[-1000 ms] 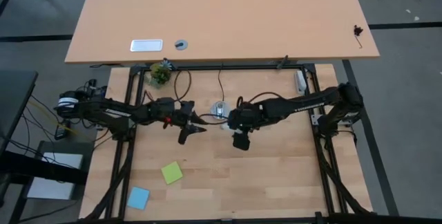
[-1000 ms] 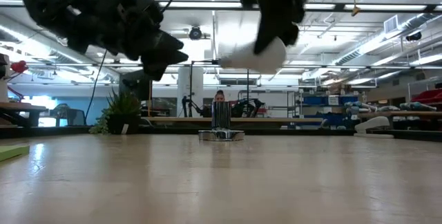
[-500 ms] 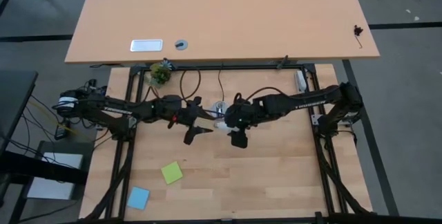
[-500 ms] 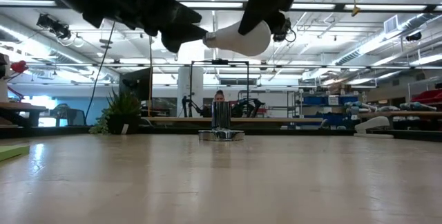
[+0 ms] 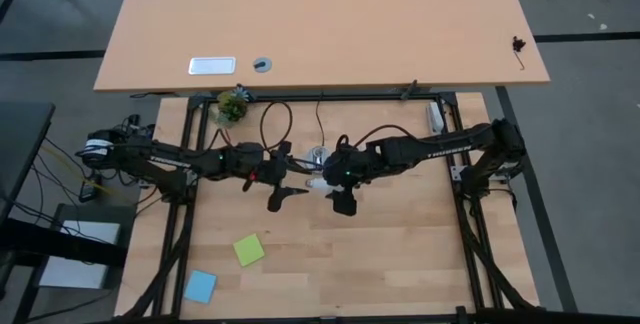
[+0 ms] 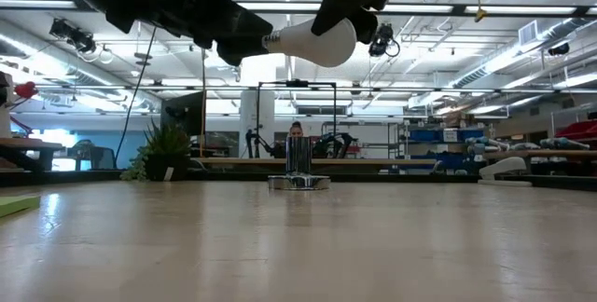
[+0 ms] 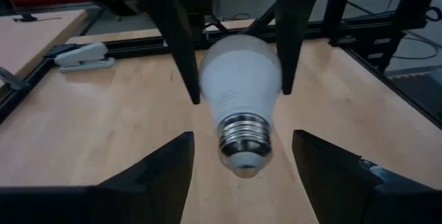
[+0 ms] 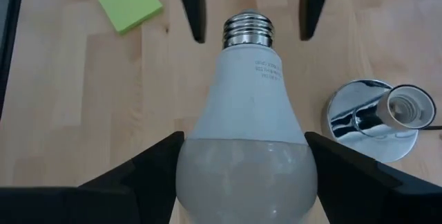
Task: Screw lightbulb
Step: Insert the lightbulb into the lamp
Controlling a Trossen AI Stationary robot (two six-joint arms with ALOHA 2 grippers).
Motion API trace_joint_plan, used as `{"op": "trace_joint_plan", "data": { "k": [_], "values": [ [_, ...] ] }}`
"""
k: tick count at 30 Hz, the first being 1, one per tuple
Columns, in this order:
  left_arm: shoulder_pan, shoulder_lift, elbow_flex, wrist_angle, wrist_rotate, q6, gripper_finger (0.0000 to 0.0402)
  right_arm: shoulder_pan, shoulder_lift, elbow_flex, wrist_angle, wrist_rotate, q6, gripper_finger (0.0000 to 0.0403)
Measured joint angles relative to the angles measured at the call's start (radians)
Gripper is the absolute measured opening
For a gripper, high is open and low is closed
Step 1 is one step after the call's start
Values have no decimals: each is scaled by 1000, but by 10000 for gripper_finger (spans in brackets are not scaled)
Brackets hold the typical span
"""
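Lightbulb (image 8: pixel 246 131): white frosted, ribbed metal base

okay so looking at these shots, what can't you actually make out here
- High view: the lightbulb is mostly covered by the right gripper.
- Right wrist view: the bulb's glass end is cut off by the edge.
- Low view: both arms run off the top edge.
- Left wrist view: the left gripper flanks the screw base; the socket isn't in view.

One white frosted lightbulb with metal screw base (image 5: pixel 317 181). One round silver socket disc (image 5: pixel 319 156). Two sticky notes: one green (image 5: pixel 249 250), one blue (image 5: pixel 200 286). One small potted plant (image 5: pixel 232 106). Two dark arms.
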Motion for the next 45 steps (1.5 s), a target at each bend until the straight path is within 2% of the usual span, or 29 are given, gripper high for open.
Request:
{"op": "trace_joint_plan", "data": {
  "k": [7,17,28,38,45],
  "values": [
    [-3,0,0,-5,-1,1,239,0,0,0,4,-1,-5,291],
    [-41,3,13,-11,-29,23,192,-1,0,0,19,-6,-14,293],
    [-51,156,129,-81,-28,52,180,0,2,-2,6,-18,-24,293],
    [-51,150,132,-83,-28,63,134,0,0,-1,4,-17,-54,308],
    [-52,150,129,-50,-44,64,131,2,-32,0,-7,-5,-74,311]
  ]
}}
